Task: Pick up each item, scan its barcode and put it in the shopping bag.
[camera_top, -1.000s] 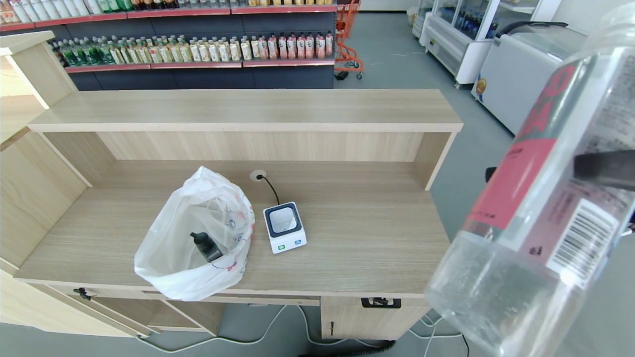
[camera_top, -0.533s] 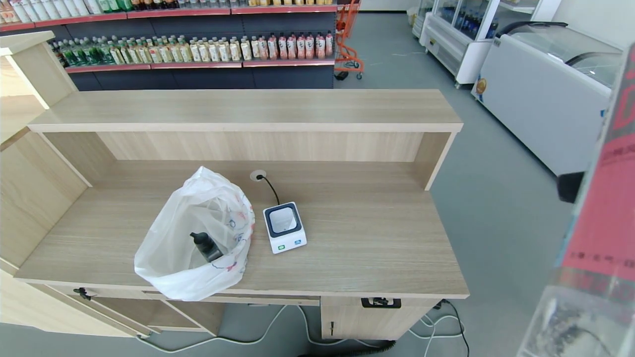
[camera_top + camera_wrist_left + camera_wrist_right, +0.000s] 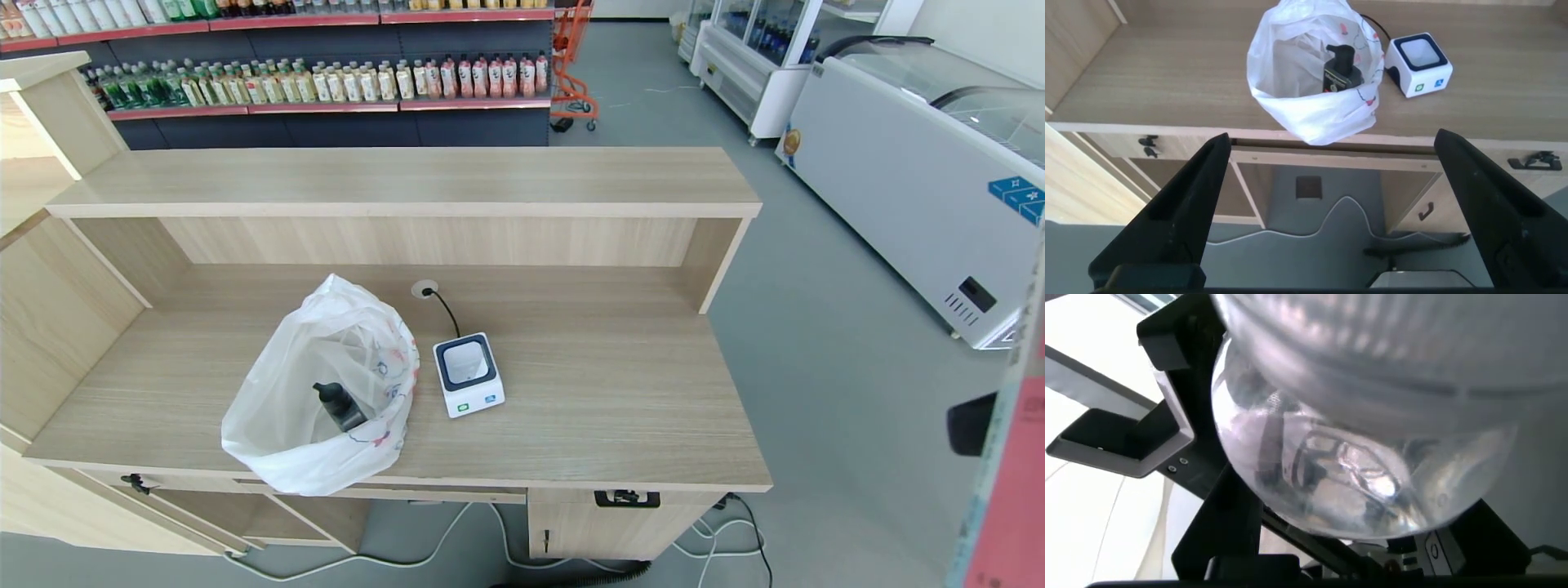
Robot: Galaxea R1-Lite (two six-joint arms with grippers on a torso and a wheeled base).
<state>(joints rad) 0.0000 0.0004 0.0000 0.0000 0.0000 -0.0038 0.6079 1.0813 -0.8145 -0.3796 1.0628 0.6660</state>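
A clear plastic bottle (image 3: 1372, 416) with a pink label (image 3: 1012, 498) is held off the counter's right end, at the right edge of the head view. My right gripper (image 3: 1323, 474) is shut on it, and one black finger (image 3: 971, 423) sticks out from behind its left edge. On the counter's left part stands the white shopping bag (image 3: 318, 392), mouth open, with a black bottle (image 3: 339, 406) inside. The white barcode scanner (image 3: 468, 374) sits just right of the bag. My left gripper (image 3: 1331, 229) is held open in front of the counter's front edge, above the height of its top, facing the bag (image 3: 1315, 82) and the scanner (image 3: 1418, 64).
The wooden counter (image 3: 604, 392) has a raised back ledge (image 3: 408, 175) and side walls. The scanner's cable (image 3: 445, 309) runs to a hole at the back. White freezers (image 3: 898, 163) stand on the floor to the right. Shelves of drinks (image 3: 326, 82) fill the background.
The clear bottle in my right gripper has swung out to the right and down, from covering the head view's right side to a sliver at its edge. Bag and scanner have not moved.
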